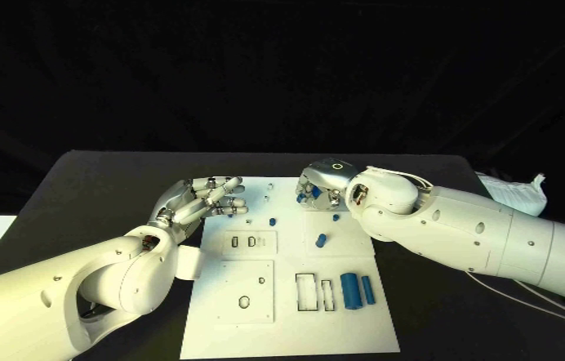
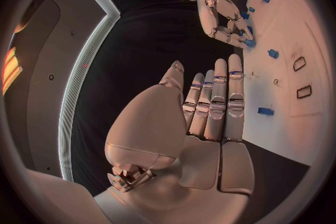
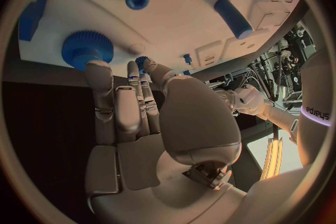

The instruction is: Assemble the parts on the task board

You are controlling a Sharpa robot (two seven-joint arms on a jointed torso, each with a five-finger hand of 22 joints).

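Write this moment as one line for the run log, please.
left hand: open, over board edge | right hand: fingers at blue gear | task board: assembly unfinished

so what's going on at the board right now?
Mid-assembly. The right hand is at the far edge of the task board, fingertips on a blue gear there. The left hand hovers at the board's left side, fingers extended, holding nothing. Two blue cylinders lie near the board's right edge, and a few small blue parts sit mid-board.
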